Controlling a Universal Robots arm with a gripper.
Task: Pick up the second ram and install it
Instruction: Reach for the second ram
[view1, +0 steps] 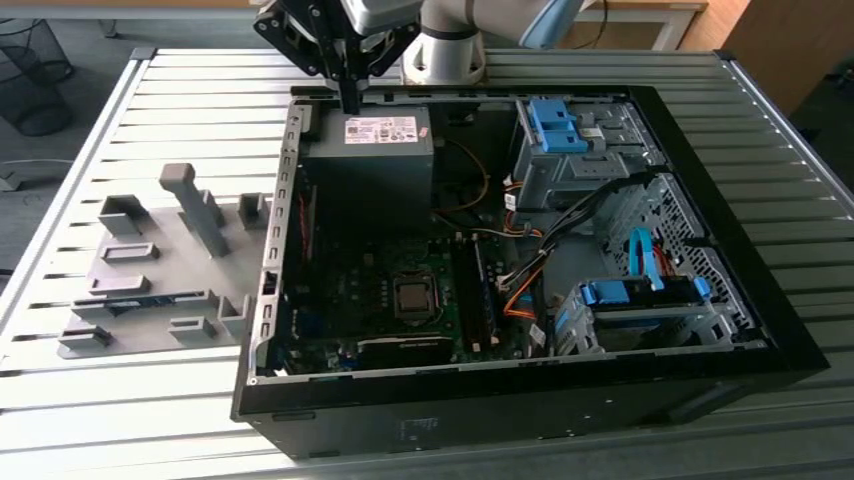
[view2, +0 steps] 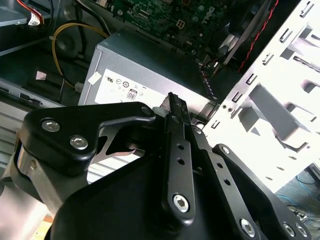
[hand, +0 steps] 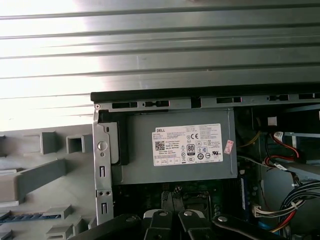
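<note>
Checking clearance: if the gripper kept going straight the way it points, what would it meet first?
Probably the grey metal power supply box with the white label, directly beneath the black gripper, though depth is unclear.

1. The computer case (view1: 534, 405) lies open on the tabletop (view1: 134, 400), toward the exterior view's right.
2. The fixture plate (view1: 154, 228) lies on the tabletop just beside the case, on the exterior view's left.
3. The second ram (hand: 22, 217) lies in the plate among its blocks.
4. Inside the case, the power supply (view1: 367, 165) sits at the far end, the motherboard (view1: 360, 290) before it, and the drive cages (view1: 641, 310) to the right.
5. The gripper (view1: 350, 100) hangs above the power supply's far left corner.
</note>
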